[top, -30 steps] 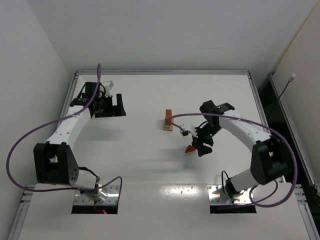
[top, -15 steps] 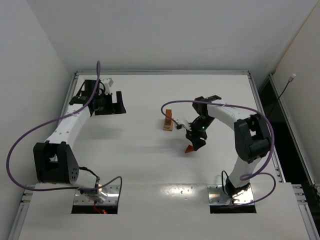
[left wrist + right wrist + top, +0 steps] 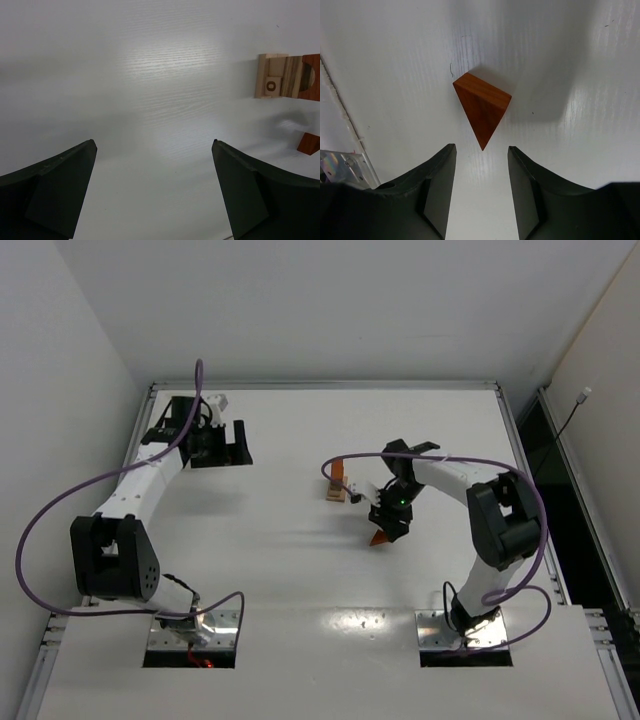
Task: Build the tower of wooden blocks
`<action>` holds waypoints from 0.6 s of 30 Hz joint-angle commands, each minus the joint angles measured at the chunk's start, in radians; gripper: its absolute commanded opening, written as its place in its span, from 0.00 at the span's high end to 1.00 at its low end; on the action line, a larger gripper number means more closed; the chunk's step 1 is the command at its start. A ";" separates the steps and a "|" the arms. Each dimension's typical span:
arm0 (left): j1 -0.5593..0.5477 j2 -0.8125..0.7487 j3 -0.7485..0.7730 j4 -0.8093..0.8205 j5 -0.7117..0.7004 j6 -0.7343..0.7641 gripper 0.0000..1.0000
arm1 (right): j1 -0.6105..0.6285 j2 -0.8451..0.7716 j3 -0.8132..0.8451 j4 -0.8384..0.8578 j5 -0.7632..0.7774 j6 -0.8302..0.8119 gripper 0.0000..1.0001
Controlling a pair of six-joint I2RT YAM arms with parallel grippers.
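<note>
The wood block tower (image 3: 336,483) stands mid-table, pale tan blocks with a reddish-brown piece on top; it also shows in the left wrist view (image 3: 287,77). A reddish-brown triangular wedge (image 3: 379,538) lies loose on the table to its right and nearer the arms, also in the right wrist view (image 3: 482,107) and the left wrist view (image 3: 308,143). My right gripper (image 3: 482,148) is open, jaws either side of the wedge's pointed tip, not touching it; it also shows from above (image 3: 392,525). My left gripper (image 3: 219,448) is open and empty at the far left, also in its wrist view (image 3: 154,146).
The white table (image 3: 280,570) has a raised metal rim along its far edge (image 3: 320,386) and sides. Purple cables loop from both arms. Two mounting plates (image 3: 195,632) sit at the near edge.
My right gripper has swung left and turned, coming down closer over the wedge. The wedge and the tower have not moved; the left arm has shifted slightly.
</note>
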 commanded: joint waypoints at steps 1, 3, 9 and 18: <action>-0.011 0.008 0.042 0.009 -0.006 0.005 0.00 | 0.006 -0.034 -0.007 0.031 0.002 0.013 0.57; -0.011 0.008 0.042 0.009 -0.006 0.005 0.00 | 0.016 -0.033 -0.007 0.031 0.002 0.013 0.57; -0.011 0.008 0.042 0.009 -0.006 0.005 0.00 | 0.034 -0.015 -0.007 0.031 0.011 0.013 0.59; -0.011 0.017 0.051 0.009 -0.015 0.005 0.00 | 0.065 0.003 -0.016 0.050 0.031 0.042 0.60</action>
